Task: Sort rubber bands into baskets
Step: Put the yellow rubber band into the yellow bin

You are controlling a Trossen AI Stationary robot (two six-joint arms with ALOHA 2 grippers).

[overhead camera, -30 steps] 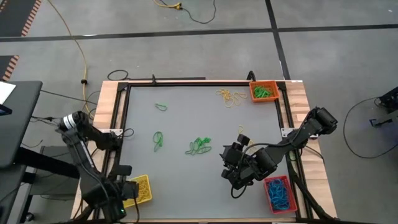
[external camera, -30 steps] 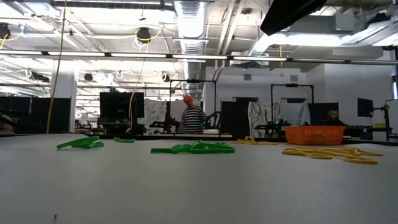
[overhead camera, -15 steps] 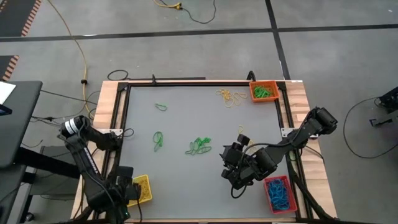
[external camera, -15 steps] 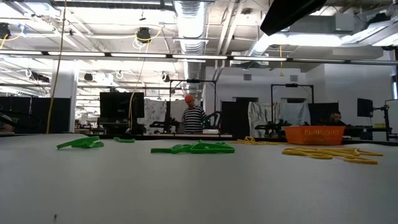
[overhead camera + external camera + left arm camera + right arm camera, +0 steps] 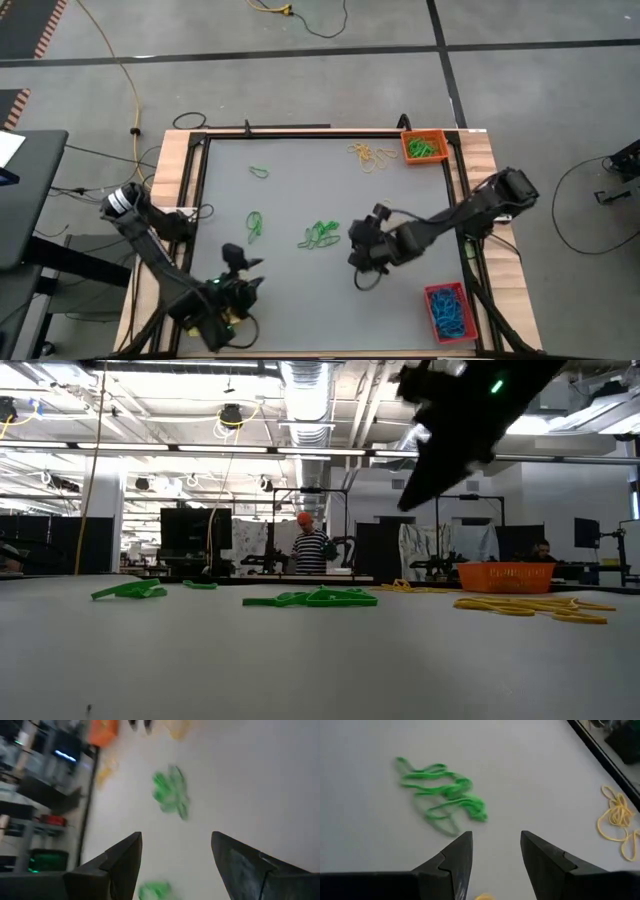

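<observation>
High view: the green rubber bands (image 5: 319,235) lie mid-worktop, just beside the right pincer (image 5: 357,252); the left pincer (image 5: 240,285) hangs farther off.

Right wrist view: its fingers stand apart, empty, the clump sprawling lengthwise just ahead.

Left wrist view: fingers apart, empty, greens well ahead.

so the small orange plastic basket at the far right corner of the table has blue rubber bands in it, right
Not quite. The small orange plastic basket does sit at the table's far right corner, but the thin rubber bands in it are green, not blue. The high view shows this. The blue bands lie in the red plastic basket at the near right corner.
</observation>
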